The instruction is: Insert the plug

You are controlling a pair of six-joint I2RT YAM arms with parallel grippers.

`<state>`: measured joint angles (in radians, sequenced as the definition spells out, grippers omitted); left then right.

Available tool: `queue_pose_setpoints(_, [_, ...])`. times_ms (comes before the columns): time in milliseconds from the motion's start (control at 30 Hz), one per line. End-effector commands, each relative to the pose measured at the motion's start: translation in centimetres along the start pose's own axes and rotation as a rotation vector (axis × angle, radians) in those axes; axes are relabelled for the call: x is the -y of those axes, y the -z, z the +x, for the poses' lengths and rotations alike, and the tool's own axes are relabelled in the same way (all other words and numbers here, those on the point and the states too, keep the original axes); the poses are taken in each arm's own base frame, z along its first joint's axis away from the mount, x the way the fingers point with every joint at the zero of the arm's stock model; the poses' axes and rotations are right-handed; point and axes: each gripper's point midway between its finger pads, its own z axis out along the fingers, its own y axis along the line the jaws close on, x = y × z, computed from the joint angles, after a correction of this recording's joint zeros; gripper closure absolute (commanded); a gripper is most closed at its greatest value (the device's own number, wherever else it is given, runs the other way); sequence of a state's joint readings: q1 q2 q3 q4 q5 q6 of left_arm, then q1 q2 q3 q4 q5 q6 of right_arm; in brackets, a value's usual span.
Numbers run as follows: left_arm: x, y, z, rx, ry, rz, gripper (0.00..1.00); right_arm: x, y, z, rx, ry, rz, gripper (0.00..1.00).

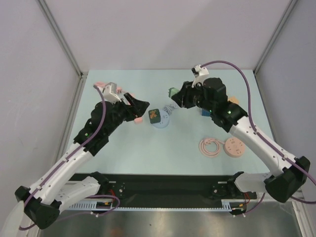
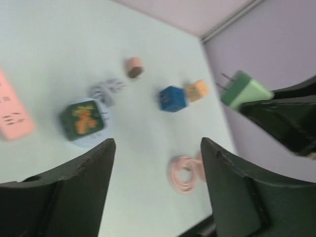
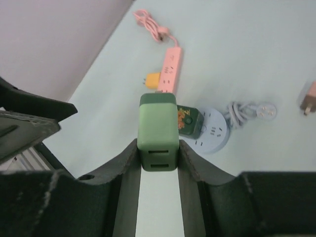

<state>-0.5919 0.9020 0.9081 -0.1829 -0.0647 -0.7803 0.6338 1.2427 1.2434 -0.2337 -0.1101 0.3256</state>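
Note:
The plug (image 3: 158, 131) is a light green charger block, and my right gripper (image 3: 158, 148) is shut on its sides, holding it above the table. From the left wrist view the plug (image 2: 244, 90) shows its two prongs pointing left. In the top view the plug (image 1: 173, 92) hangs behind and slightly right of a round pale blue socket strip (image 1: 162, 123). A dark green charger (image 1: 154, 114) sits plugged into that strip. My left gripper (image 1: 142, 108) hovers just left of the strip, open. Its jaws (image 2: 158, 148) stand wide with nothing between them.
A pink power strip (image 3: 169, 69) with a yellow plug (image 3: 153, 79) beside it lies at the back left. A coiled pink cable (image 1: 211, 147) and a pink round socket (image 1: 234, 148) lie front right. A blue cube (image 2: 173, 98) and a grey cable bundle (image 3: 242, 112) are near the round strip.

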Motion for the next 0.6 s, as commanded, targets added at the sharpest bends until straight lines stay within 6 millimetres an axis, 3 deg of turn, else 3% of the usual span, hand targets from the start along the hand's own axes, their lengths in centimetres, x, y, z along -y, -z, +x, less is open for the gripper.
queue_pose_setpoints(0, [-5.7,-1.8,1.8,-0.096,-0.223,-0.194,0.27,1.8,0.2,4.0,-0.254,-0.103,0.139,1.0])
queue_pose_setpoints(67, [-6.8,-3.0,2.6,-0.135,-0.245,-0.217,0.31,3.1,-0.9,7.1,-0.392,-0.105,0.189,1.0])
queue_pose_setpoints(133, [-7.8,-4.8,3.6,-0.192,-0.25,-0.237,0.4,3.7,-1.9,9.1,-0.494,-0.106,0.21,1.0])
queue_pose_setpoints(233, [-9.1,-6.4,4.8,-0.251,-0.243,-0.264,0.45,4.4,-2.9,10.8,-0.599,-0.117,0.226,1.0])
queue_pose_setpoints(300, [-9.7,-6.8,4.6,-0.257,-0.224,-0.286,0.46,5.6,-4.2,13.2,-0.698,-0.109,0.262,1.0])
queue_pose_setpoints(367, [-11.3,-6.5,4.0,-0.249,-0.206,-0.335,0.46,5.5,-5.5,12.8,-0.71,-0.099,0.255,1.0])
queue_pose_setpoints(400, [-12.3,-6.2,3.4,-0.233,-0.199,-0.366,0.45,6.2,-6.1,14.2,-0.766,-0.097,0.273,1.0])
queue_pose_setpoints(433, [-13.2,-5.5,3.3,-0.23,-0.192,-0.388,0.44,6.5,-6.5,14.4,-0.782,-0.089,0.287,1.0])
queue_pose_setpoints(467, [-13.8,-4.9,3.4,-0.232,-0.185,-0.4,0.43,6.1,-7.3,13.3,-0.761,-0.076,0.279,1.0])
queue_pose_setpoints(500, [-14.4,-4.4,3.3,-0.225,-0.173,-0.409,0.42,6.7,-7.8,14.8,-0.819,-0.072,0.296,1.0])
queue_pose_setpoints(533, [-15.8,-3.7,4.0,-0.232,-0.158,-0.43,0.42,6.8,-8.1,14.8,-0.825,-0.068,0.301,1.0])
queue_pose_setpoints(567, [-15.4,-3.4,3.6,-0.2,-0.149,-0.403,0.41,6.2,-8.9,14.1,-0.81,-0.061,0.285,1.0])
